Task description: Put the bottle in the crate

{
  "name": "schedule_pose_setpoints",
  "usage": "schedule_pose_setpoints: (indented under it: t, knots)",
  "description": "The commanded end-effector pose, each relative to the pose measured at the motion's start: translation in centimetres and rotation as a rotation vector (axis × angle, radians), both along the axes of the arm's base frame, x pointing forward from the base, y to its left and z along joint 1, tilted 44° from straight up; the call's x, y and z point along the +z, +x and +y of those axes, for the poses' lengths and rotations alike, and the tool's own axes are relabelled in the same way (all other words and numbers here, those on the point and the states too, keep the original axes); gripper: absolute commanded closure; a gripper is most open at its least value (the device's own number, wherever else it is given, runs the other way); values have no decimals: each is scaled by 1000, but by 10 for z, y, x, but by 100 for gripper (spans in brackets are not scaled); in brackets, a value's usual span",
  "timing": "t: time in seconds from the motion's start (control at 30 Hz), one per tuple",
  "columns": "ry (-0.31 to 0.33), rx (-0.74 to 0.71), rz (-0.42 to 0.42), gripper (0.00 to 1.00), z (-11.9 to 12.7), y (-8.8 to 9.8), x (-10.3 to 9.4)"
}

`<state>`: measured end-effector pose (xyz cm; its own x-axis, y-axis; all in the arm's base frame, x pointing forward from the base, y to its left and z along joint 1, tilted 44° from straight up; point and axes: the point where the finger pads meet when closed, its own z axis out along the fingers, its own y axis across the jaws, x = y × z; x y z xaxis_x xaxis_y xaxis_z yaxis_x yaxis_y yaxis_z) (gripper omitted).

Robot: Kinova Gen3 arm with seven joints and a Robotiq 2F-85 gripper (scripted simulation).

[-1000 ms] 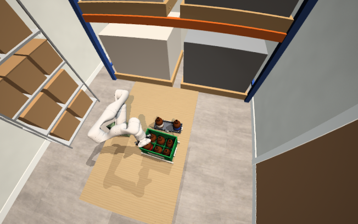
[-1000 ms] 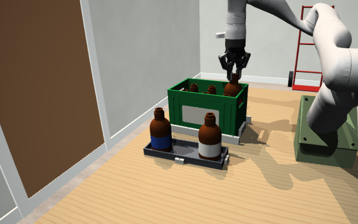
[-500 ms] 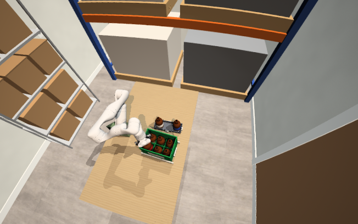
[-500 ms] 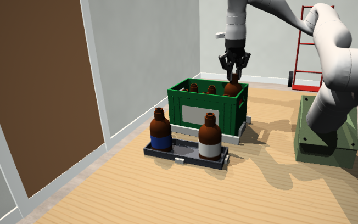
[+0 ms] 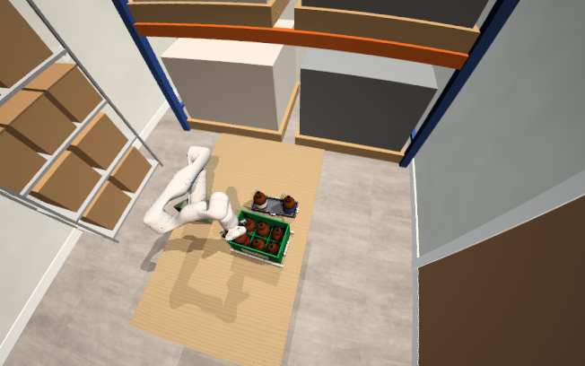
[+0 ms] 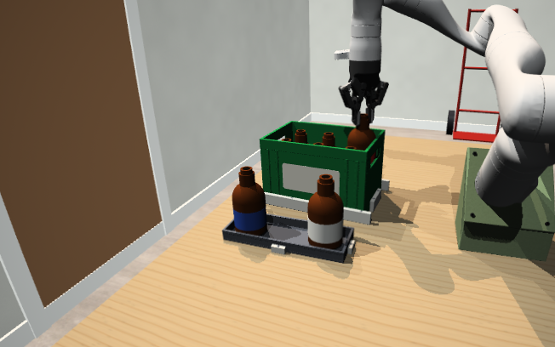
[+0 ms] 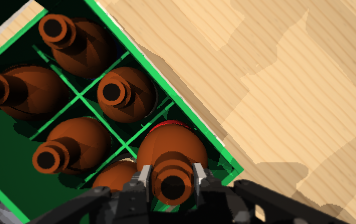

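Fingers (image 6: pixel 363 118) closed around the neck of the red-labelled bottle (image 5: pixel 241 239) (image 6: pixel 361 138) (image 7: pixel 172 145), upright in a corner slot of the green crate (image 5: pixel 259 256) (image 6: pixel 272 170) (image 7: pixel 160 85)! Right beside and below them, other brown bottles (image 5: pixel 263 229) (image 6: pixel 328 139) (image 7: pixel 127 94); farther off, on the wooden floor mat, the tray (image 5: pixel 275 205) (image 6: pixel 285 235) with two bottles.

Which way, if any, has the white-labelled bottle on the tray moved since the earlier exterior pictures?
No, the white-labelled bottle has not visibly moved: it stands at the same end of the dark tray.
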<state>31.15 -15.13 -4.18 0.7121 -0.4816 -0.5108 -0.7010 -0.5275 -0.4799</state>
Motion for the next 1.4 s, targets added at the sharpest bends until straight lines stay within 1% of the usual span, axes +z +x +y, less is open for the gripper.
schedule_pose_setpoints:
  t: [0.0,0.63,0.93,1.37]
  knots:
    - [-1,-1,-1,100,-1,0,0]
    - [-1,-1,-1,100,1,0,-2]
    - [-1,-1,-1,100,5,0,-6]
    - [-1,-1,-1,100,16,-1,-17]
